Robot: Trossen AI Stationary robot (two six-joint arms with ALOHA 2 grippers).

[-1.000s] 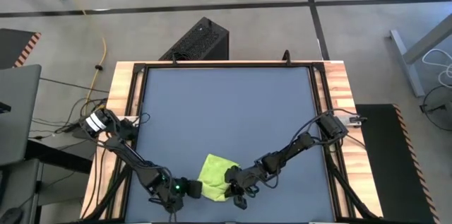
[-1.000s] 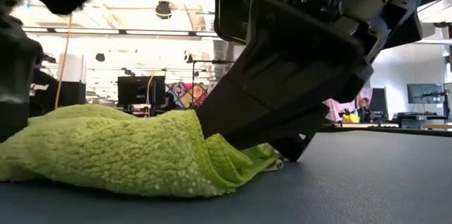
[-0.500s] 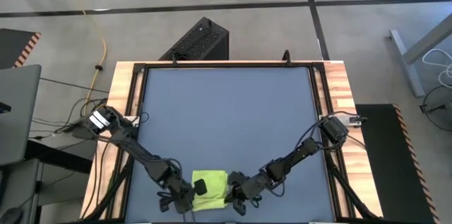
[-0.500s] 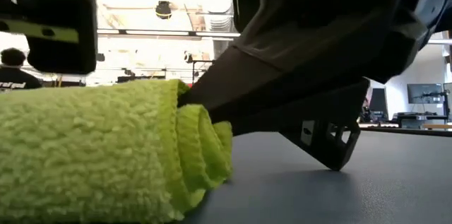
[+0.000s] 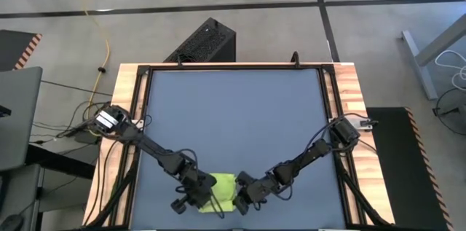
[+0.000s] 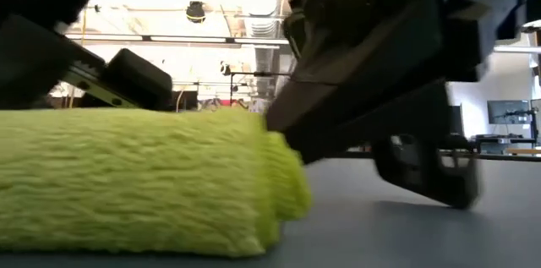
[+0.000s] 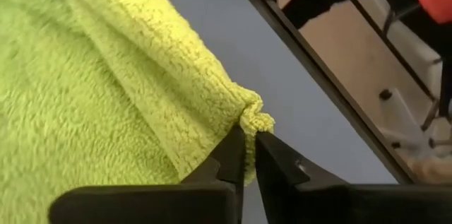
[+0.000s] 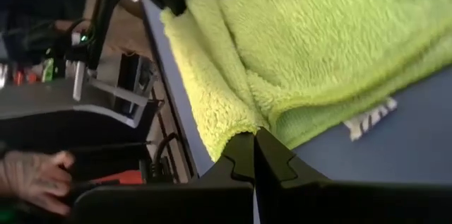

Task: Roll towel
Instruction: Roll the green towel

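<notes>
The lime-green towel point(image 5: 223, 190) lies as a thick bundle on the dark tabletop point(image 5: 233, 114), close to its near edge. In the low view the towel point(image 6: 144, 179) is a fat roll lying flat on the table. My left gripper point(image 5: 206, 195) is at the towel's left end and my right gripper point(image 5: 237, 196) at its right end. Both are shut on the cloth. The left wrist view shows the left gripper point(image 7: 248, 150) at a bunched corner. The right wrist view shows the right gripper point(image 8: 254, 150) at a folded edge. My left gripper pinches a bunched corner of the towel point(image 7: 253, 114) between its two fingertips, slanting down from the table's left. The cloth beyond it lies in folds on the table. My right gripper pinches the tip of a folded edge point(image 8: 242, 124) between its fingertips, slanting down from the right. Several layers meet there, and the towel rests on the table.
The table's black frame and wooden rim point(image 5: 131, 85) run around the top, and the near edge is just in front of the towel. A white label point(image 8: 371, 118) on the towel lies on the tabletop. A person's hand point(image 8: 32, 171) shows beyond the table.
My left gripper has gone slightly toward the near edge and rolled its wrist; my right gripper has rolled its wrist too. The towel has gone from a loose, flattish heap to a compact thick roll and shifted toward the near edge.
</notes>
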